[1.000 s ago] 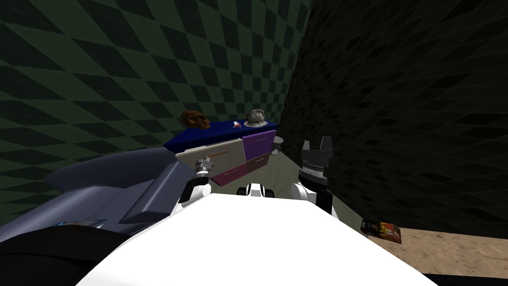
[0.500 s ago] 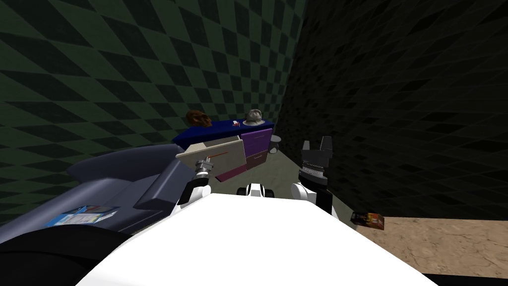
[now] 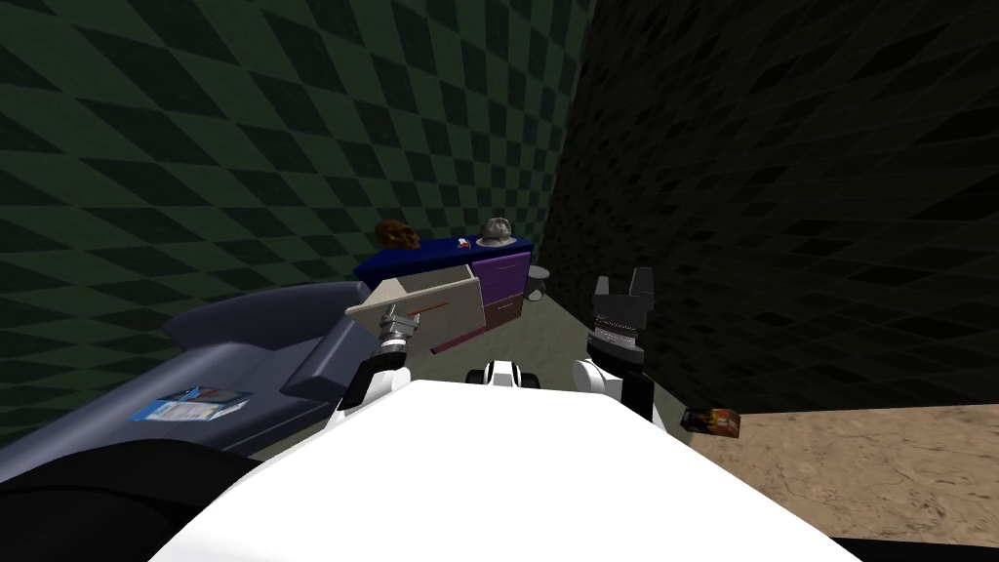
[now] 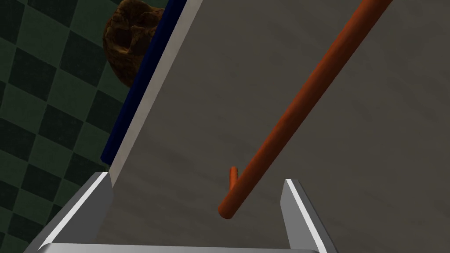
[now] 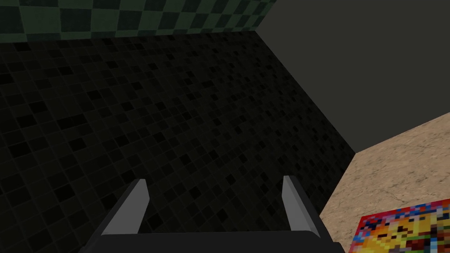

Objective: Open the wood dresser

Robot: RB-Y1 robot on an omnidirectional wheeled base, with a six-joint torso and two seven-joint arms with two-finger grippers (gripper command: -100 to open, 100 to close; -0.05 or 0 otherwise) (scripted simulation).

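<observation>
Now, head: dresser (image 3: 504,276) ahead beside sofa (image 3: 254,341), its grey drawer front (image 3: 434,301) standing out at my left gripper (image 3: 398,324); right gripper (image 3: 624,285) raised, well apart | left wrist: fingers spread, orange handle (image 4: 303,101) between, clear of both | right wrist: fingers spread wide.

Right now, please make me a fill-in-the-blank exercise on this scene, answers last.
1. The end of the handle lies ___ the fingers of the left tool.
2. The fingers of the right tool stand ___.
3. The top of the dresser is ___.
4. The box lies on the ___.
Missing: between; open; blue; tabletop.
</observation>
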